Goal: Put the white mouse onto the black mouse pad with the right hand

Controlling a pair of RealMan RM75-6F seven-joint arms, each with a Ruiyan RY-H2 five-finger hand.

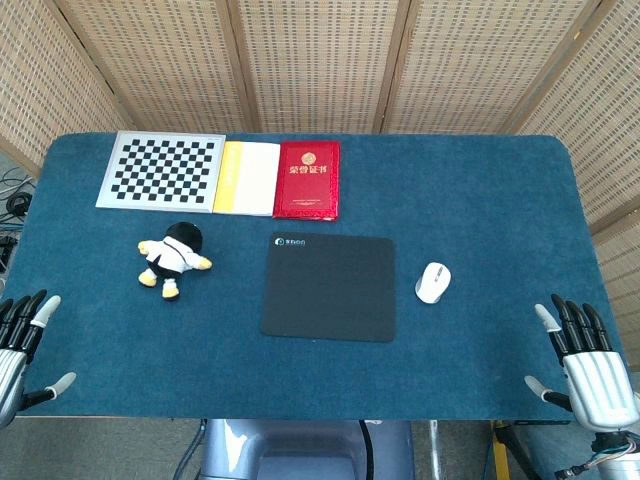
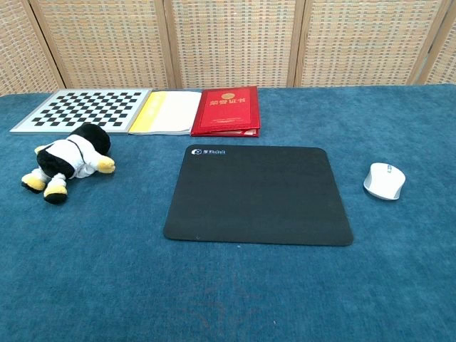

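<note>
The white mouse (image 1: 433, 282) (image 2: 385, 180) lies on the blue cloth just right of the black mouse pad (image 1: 329, 287) (image 2: 259, 194), not touching it. Nothing rests on the pad. In the head view my right hand (image 1: 585, 362) hovers at the table's near right corner, fingers spread and empty, well short of the mouse. At the near left edge my left hand (image 1: 20, 345) is also spread and empty. Neither hand shows in the chest view.
A plush toy (image 1: 172, 257) (image 2: 68, 162) lies left of the pad. Along the far side sit a checkerboard (image 1: 163, 171) (image 2: 83, 110), a yellow-and-white booklet (image 1: 246, 177) (image 2: 165, 112) and a red booklet (image 1: 308, 179) (image 2: 227, 110). Woven screens stand behind the table.
</note>
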